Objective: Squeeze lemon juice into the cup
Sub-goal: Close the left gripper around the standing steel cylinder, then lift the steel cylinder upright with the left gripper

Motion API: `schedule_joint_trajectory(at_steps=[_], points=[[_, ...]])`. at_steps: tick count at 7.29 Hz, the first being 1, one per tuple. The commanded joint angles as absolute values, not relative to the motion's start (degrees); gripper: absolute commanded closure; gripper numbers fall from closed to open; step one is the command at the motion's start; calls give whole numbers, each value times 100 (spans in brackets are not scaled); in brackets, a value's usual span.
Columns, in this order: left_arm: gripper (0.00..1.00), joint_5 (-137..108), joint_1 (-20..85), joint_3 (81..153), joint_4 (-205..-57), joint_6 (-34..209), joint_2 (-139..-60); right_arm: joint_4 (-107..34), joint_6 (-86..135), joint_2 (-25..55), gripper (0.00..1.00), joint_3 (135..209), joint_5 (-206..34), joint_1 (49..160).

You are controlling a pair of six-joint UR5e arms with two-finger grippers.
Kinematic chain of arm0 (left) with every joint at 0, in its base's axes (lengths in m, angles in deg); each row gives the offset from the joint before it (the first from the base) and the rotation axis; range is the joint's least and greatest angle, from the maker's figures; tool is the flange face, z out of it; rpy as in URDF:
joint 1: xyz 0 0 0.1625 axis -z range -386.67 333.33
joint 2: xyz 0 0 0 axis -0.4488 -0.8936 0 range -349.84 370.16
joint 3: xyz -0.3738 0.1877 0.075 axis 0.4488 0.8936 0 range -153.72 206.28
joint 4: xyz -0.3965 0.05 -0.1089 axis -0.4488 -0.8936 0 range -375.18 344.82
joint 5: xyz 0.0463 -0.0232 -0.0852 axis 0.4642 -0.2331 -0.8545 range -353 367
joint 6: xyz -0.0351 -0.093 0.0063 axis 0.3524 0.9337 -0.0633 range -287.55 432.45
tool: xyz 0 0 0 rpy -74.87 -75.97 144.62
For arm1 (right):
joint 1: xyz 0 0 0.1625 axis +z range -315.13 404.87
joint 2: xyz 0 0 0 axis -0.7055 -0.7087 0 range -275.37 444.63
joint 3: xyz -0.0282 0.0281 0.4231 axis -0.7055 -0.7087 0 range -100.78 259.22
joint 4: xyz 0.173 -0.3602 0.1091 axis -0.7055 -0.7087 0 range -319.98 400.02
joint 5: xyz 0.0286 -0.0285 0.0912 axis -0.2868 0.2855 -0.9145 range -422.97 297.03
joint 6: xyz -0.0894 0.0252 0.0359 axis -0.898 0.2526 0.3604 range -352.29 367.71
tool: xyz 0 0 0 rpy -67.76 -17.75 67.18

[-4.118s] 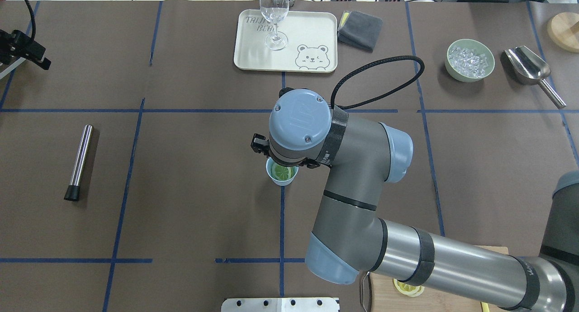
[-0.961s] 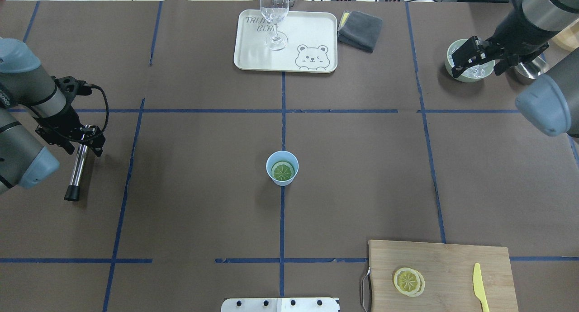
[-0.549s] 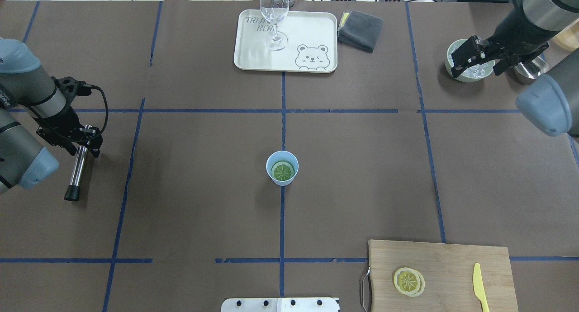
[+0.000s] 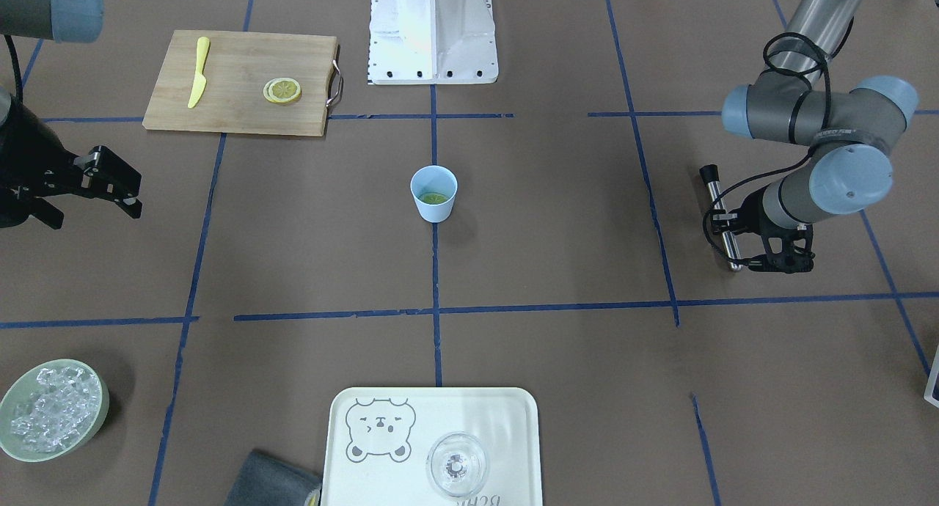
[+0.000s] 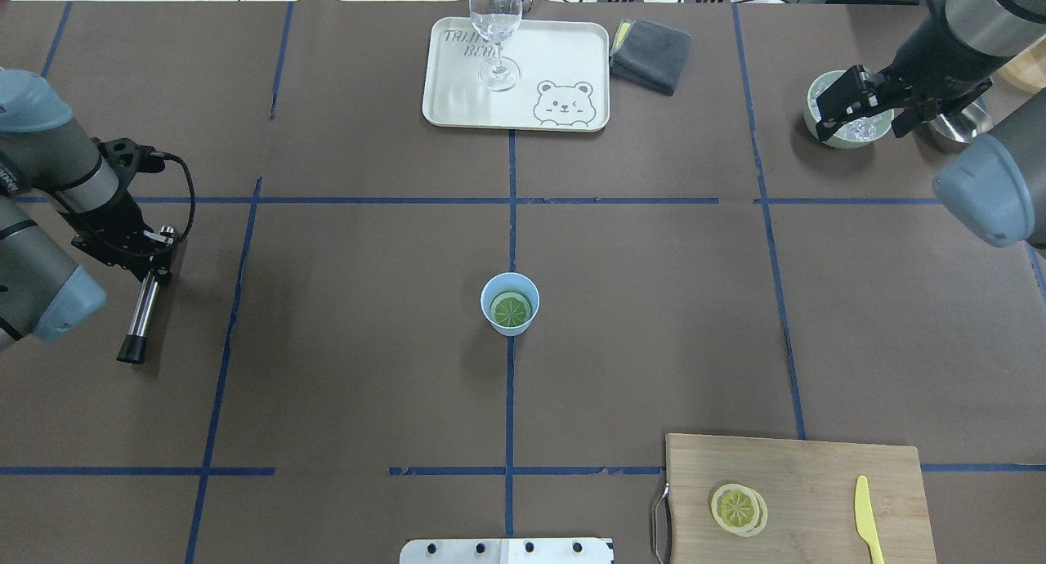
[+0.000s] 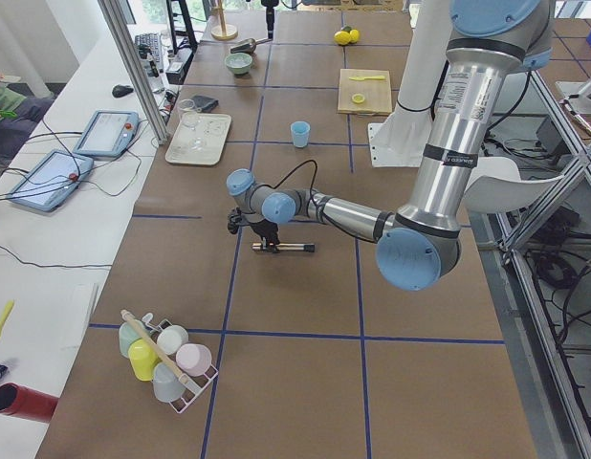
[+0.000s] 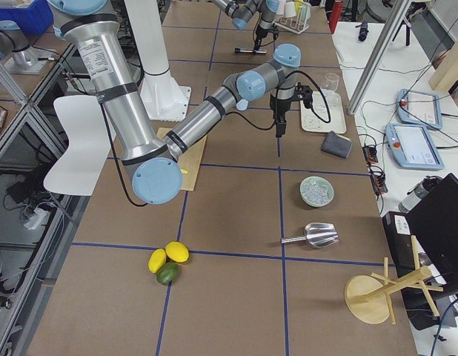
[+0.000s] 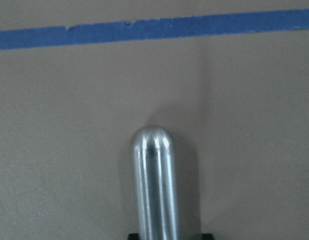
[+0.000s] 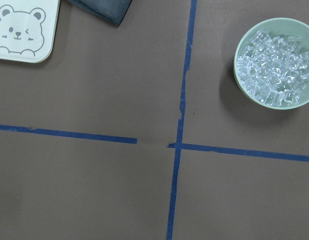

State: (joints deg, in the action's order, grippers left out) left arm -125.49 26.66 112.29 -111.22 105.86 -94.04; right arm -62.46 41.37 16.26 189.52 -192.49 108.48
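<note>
The left gripper [image 5: 157, 256] sits low over the upper end of a slim polished steel rod with a black rubber foot [image 5: 143, 311], jaws either side of it. I cannot tell whether they are clenched on it or only straddling. Well apart from it, towards the table's middle, stands the small light-blue plastic tumbler [image 4: 433, 207], with the round yellow-green lemon piece [image 5: 511, 309] lying cut face up inside. The right gripper [image 4: 138, 196] is farther off again, jaws spread and empty, hovering by the pale-green bowl of ice cubes [image 4: 106, 407].

A hold so near one end may let the rod's long free part sag or swing. Pressing the lemon could also tip the light tumbler, since nothing steadies it.

The cream tray [image 5: 572, 57] with its clear stemmed glass [image 5: 498, 75] and the wooden board [image 5: 817, 474] carrying a flat lemon slice [image 5: 738, 508] lie off the line from rod to tumbler.
</note>
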Motion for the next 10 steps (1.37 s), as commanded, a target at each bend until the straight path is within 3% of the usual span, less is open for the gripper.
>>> schedule_joint_trajectory(at_steps=[1, 7, 10], points=[[100, -12441, 2712, 11424, -11107, 10594, -9408, -6246, 4137, 1616, 0, 18952, -19321, 10894], [100, -10377, 3213, 13506, -11098, 10899, -9635, -6246, 4085, 1450, 0, 19022, -19401, 10991], [100, -9961, 2862, 14133, -11115, 11324, -10425, -6246, 4085, 1256, 0, 19146, -19401, 11043]])
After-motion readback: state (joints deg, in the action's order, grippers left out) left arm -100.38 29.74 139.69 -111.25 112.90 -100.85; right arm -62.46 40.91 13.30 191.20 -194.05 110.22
